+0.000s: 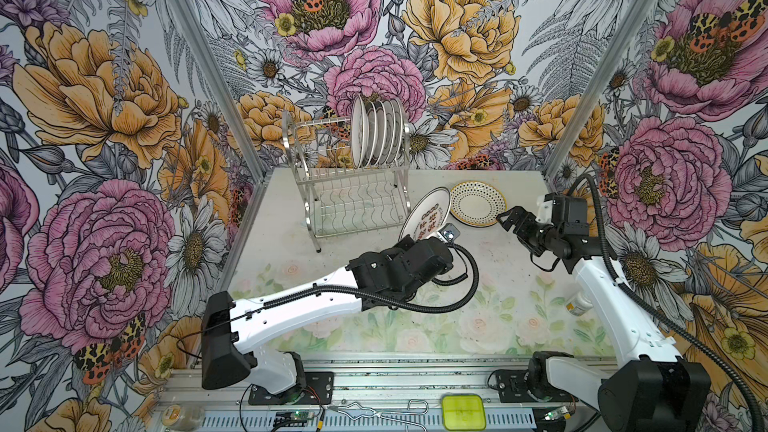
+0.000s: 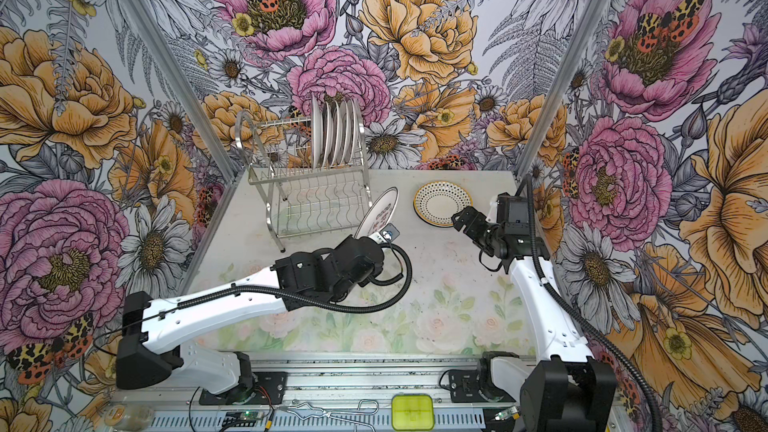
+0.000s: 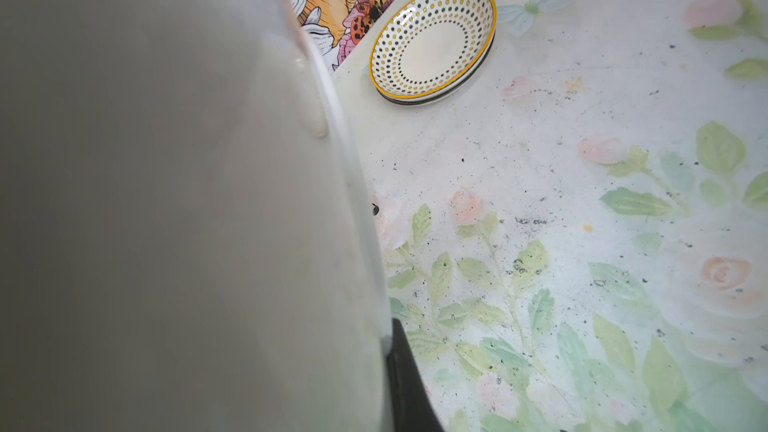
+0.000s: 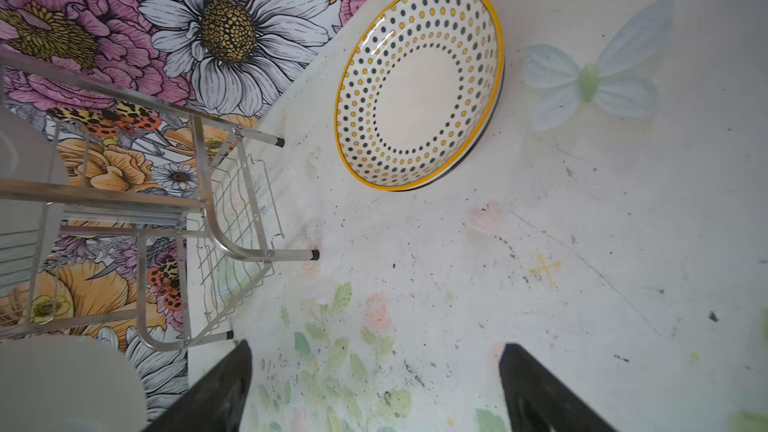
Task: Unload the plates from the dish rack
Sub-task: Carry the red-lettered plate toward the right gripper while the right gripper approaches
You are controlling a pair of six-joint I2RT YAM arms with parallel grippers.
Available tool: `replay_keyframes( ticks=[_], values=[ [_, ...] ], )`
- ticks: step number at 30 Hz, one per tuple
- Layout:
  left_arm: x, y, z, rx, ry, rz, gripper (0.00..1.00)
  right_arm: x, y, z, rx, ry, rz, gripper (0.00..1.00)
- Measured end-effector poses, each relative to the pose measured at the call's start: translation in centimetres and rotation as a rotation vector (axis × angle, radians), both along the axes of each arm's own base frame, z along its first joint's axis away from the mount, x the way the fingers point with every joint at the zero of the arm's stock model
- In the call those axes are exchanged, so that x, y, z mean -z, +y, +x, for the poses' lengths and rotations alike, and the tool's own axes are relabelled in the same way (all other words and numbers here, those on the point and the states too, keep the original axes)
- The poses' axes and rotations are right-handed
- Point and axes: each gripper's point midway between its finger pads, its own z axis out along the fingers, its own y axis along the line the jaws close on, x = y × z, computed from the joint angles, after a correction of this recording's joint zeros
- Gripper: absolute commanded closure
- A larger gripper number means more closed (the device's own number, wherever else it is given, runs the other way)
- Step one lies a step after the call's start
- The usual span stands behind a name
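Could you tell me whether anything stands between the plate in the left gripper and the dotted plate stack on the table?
Nothing visible does: the table between the lettered plate and the dotted plate stack is bare. The right gripper hangs open by the stack's opposite side, not in the path.

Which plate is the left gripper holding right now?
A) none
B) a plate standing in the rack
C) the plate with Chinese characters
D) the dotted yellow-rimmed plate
C: the left gripper is shut on the lower rim of the Chinese-character plate, held tilted beside the dish rack; the dotted plate lies flat nearby.
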Motion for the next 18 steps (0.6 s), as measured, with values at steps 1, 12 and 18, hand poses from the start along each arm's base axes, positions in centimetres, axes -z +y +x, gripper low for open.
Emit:
replay_keyframes(
  ticks=[1,12,18],
  values=[
    [1.2,-0.5,0.1,0.001,0.005,0.037,1.00,-0.8,0.5,0.1,-0.014,-0.016,0.015,0.08],
    [7.6,-2.2,1.4,-0.014,-0.007,0.259,1.00,-5.0,5.6,-0.6,-0.154,-0.080,0.107,0.14],
    [7.1,-2.9,2.6,-0.033,-0.104,0.303,1.00,-4.8,7.4,-1.1,-0.193,-0.067,0.109,0.15]
  ],
)
